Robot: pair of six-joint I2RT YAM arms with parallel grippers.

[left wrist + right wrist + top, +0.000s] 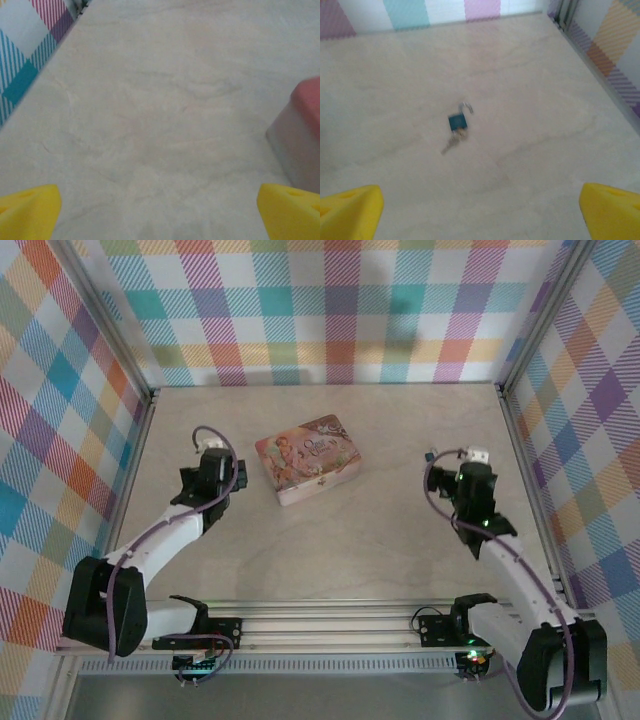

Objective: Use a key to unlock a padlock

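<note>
My left gripper point(159, 216) and right gripper point(480, 214) are spread wide, empty — padlock point(457, 122) on the table point(535, 90), key point(451, 144) at its base.

1. A pale tabletop point(350, 550) with faint, cloudy grain is seen across the middle of the overhead view.
2. A pink illustrated tin point(308, 458) is laid flat on it, slightly left of centre in that view and turned at an angle to the tabletop's edges.
3. One corner of the tin is caught at the right edge of the left wrist view, resting directly on the surface.
4. A small blue padlock point(456, 121) is seen lying flat near the centre of the right wrist view, its silvery shackle point(465, 106) pointing towards the upper right.
5. A thin key point(451, 142) is found at the padlock's lower end, touching it and angled to the lower left; whether it is inserted cannot be told through the blur.
</note>
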